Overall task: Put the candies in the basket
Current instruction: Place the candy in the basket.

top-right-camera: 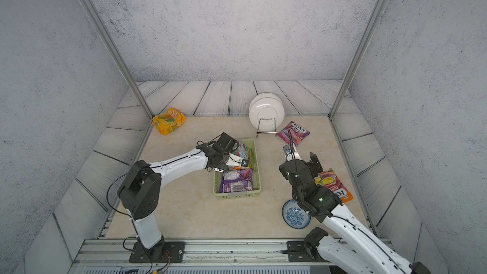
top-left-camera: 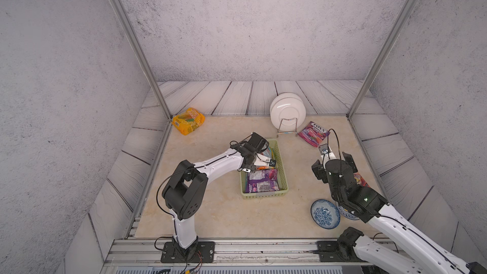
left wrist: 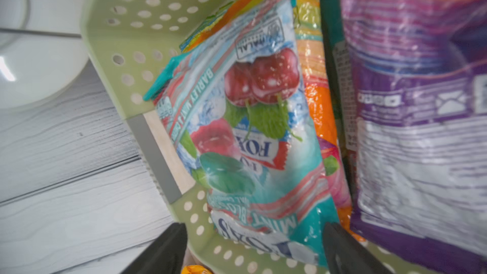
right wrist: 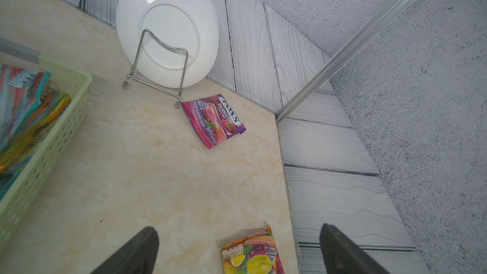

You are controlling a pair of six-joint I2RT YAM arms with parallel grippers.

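Left gripper [left wrist: 254,229] hangs jaws-apart over the teal Fox's mint packet [left wrist: 253,138] lying loose in the green basket [top-left-camera: 282,170], drop-off looks done, while the right gripper [right wrist: 239,229], also spread wide and empty, hovers by the lemon-blackcurrant packet [right wrist: 250,254] on the counter [right wrist: 131,154], holding still.

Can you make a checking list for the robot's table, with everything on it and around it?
Surface: beige tabletop, no spills seen.
Job's things: basket holds a purple packet, a teal packet and an orange packet beneath; outside it lie the yellow bag, the berries packet and the orange-pink packet.
Clutter: white plates in a wire rack; a blue-patterned bowl; a second bowl partly hidden under the right arm.
Grippers: left gripper open over the basket; right gripper open, empty, above the tabletop.
Cables: black cable loops on the left arm and at the right arm's wrist.
Surroundings: grey walls, metal frame posts.
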